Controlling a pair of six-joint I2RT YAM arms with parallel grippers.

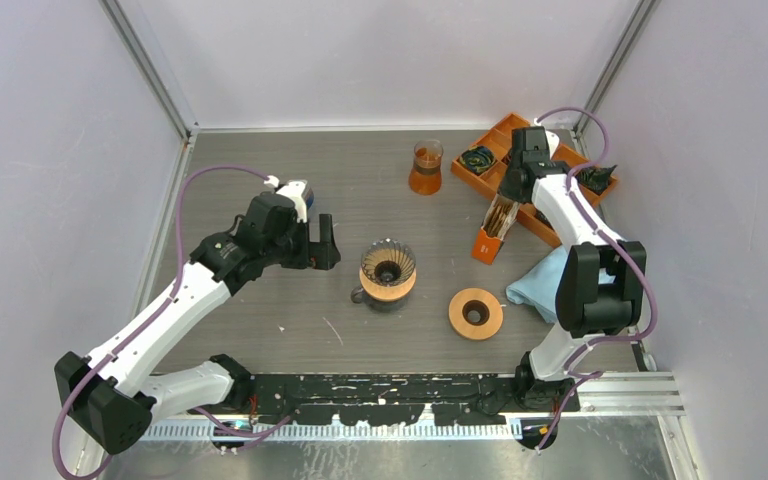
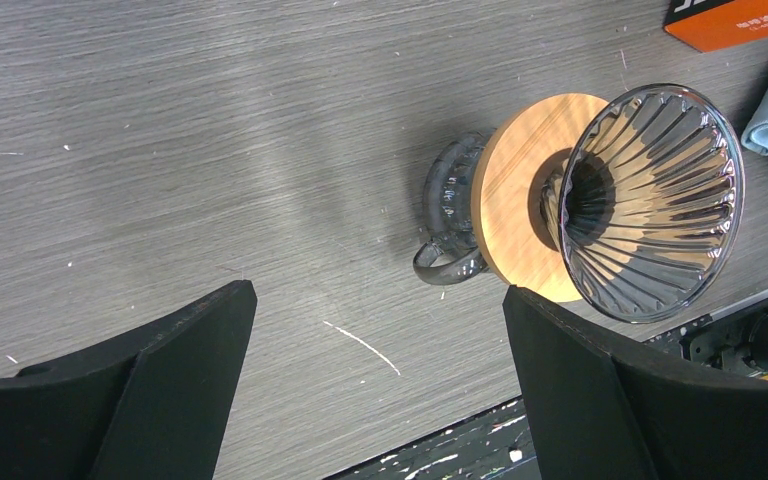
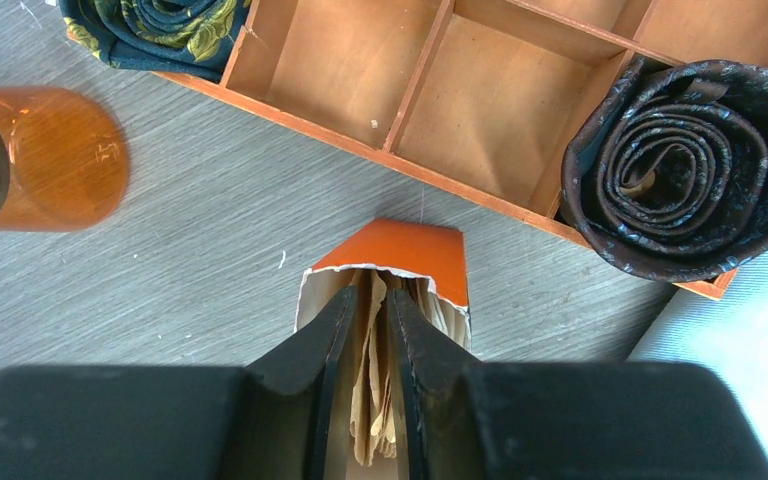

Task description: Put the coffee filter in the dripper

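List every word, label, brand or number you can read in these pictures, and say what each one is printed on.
White letters on the orange box: cut off by the frame edge in the left wrist view, unreadable.
No text visible on the dripper, the tray or the glass.

Smoky ribbed glass dripper (image 2: 650,200) with pale wood collar (image 2: 513,205), orange filter box (image 3: 395,250), tan paper filters (image 3: 372,400), amber cup (image 3: 60,155), light-blue cloth (image 1: 540,280).
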